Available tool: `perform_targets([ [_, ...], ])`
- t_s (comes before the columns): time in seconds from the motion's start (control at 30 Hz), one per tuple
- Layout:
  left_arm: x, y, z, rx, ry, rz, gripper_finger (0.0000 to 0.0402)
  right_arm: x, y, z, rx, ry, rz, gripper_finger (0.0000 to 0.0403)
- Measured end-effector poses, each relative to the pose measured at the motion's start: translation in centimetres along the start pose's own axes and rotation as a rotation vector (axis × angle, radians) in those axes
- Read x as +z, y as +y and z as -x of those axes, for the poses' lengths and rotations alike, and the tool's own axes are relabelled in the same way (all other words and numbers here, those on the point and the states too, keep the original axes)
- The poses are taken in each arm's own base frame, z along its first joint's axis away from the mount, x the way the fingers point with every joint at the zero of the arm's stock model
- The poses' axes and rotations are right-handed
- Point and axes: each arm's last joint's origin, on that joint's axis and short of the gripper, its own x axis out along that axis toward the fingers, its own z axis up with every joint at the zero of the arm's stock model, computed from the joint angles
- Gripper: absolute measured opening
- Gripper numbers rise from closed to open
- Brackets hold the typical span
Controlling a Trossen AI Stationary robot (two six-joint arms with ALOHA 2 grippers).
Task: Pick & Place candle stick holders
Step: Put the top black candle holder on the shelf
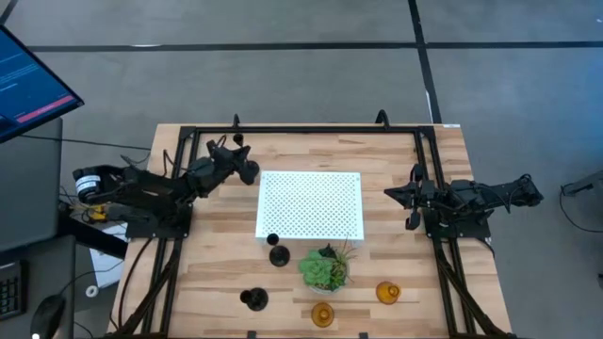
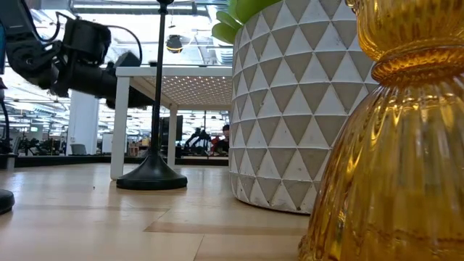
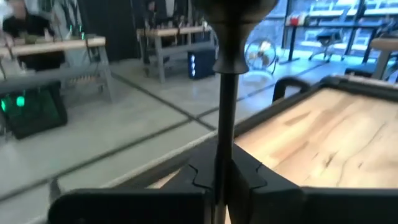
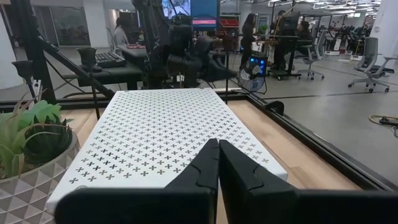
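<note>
My left gripper point(image 1: 247, 169) is by the far left corner of the white perforated platform point(image 1: 309, 203), shut on a black candle stick holder point(image 3: 225, 93). The holder's cup point(image 3: 233, 12) stands above the fingers. A second black holder point(image 1: 278, 252) stands on its round base at the platform's near edge, and it also shows in the low view point(image 2: 154, 174). A third point(image 1: 252, 299) stands nearer the front. Two amber holders point(image 1: 322, 314) point(image 1: 387, 293) stand near the front edge, one of them close up in the low view point(image 2: 391, 145). My right gripper point(image 1: 391, 193) point(image 4: 217, 146) is shut and empty, right of the platform. My left gripper pinches the black holder's thin stem point(image 3: 224, 143) between its two fingers point(image 3: 202, 177), below the cup. The fingers come level from the table's left and lie across the stem. The stem stands about upright. Its base shows just past the fingers.
A green plant in a white faceted pot point(image 1: 325, 268) point(image 2: 283, 109) stands between the black and amber holders. The white platform stands on legs point(image 2: 119, 123) at mid table. A black frame point(image 1: 301, 129) runs along the table's edges. Bare wood lies left of the platform.
</note>
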Motion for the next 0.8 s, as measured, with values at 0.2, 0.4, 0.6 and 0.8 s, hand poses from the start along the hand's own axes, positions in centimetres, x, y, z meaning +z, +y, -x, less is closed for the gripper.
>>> perform_targets([
  [0.2,3.9,-0.3,-0.9,0.0,-0.038,-0.038,0.0011,0.0,0.0,0.0,0.0,0.0,0.0,0.0],
  [0.4,9.9,-0.8,-2.3,-0.023,0.09,-0.098,0.0011,0.0,0.0,0.0,0.0,0.0,0.003,0.0],
  [0.6,15.8,-1.5,-2.7,-0.267,-0.028,-0.047,0.0011,0.0,0.0,0.0,0.0,0.0,0.003,0.0],
  [0.8,16.6,-2.3,-2.4,-0.486,-0.019,0.074,0.0011,0.0,0.0,0.0,0.0,0.0,0.002,0.0],
])
